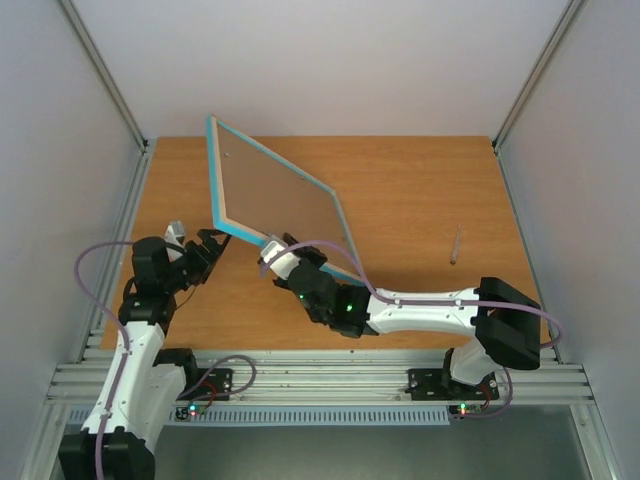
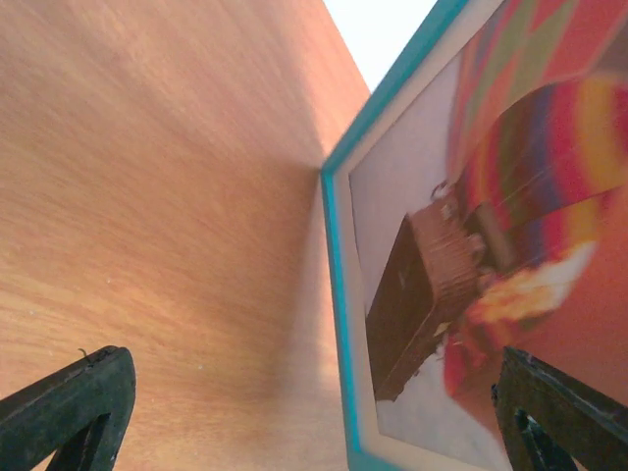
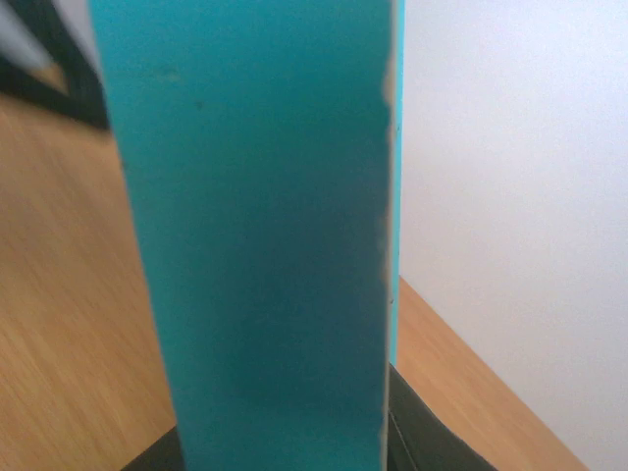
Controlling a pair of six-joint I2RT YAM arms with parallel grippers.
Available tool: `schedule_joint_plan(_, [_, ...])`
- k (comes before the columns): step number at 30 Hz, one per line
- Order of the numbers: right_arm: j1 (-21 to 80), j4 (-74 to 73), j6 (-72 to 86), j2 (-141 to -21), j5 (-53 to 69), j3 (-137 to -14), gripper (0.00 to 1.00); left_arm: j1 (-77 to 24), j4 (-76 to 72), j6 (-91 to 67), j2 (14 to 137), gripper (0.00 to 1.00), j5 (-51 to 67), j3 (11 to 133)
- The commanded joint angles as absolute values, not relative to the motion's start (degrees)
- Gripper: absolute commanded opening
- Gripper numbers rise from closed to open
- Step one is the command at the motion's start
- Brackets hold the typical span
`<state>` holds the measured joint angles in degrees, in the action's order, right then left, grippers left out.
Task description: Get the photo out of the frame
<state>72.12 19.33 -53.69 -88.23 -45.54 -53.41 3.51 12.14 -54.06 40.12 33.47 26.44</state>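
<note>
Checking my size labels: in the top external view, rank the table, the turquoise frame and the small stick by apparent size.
1. table, largest.
2. turquoise frame, tilted up toward the camera, which may inflate it.
3. small stick, clearly smallest.

White arms [image 1: 430, 310] with black joints, lilac cables [image 1: 85, 262], green lights [image 1: 347, 308].

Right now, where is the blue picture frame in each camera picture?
Top external: the frame stands tilted up, left of centre.
Left wrist: its turquoise edge runs down the middle, with the photo to its right.
Right wrist: its edge fills the centre, close up.
Shared landmark: the wooden table.
</note>
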Motion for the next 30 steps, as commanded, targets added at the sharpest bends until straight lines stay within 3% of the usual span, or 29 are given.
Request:
schedule_joint_plan(1, [72.7,32.3,-43.1,-88.4,-37.3,-59.1,0.01,1.7,7.3,-55.3,40.0,0.99,34.2,24.1])
schedule_joint_plan(12, [68.9,41.7,-22.2,-88.9,-35.9,-57.2,0.01,-2.6,6.2,-54.1,42.9,0.99,31.3,22.2])
schedule_joint_plan(30, [54.4,47.5,32.4,-85.5,-38.3,-31.2,0.01,-3.9,6.9,-53.3,46.1,1.00,29.3,21.2])
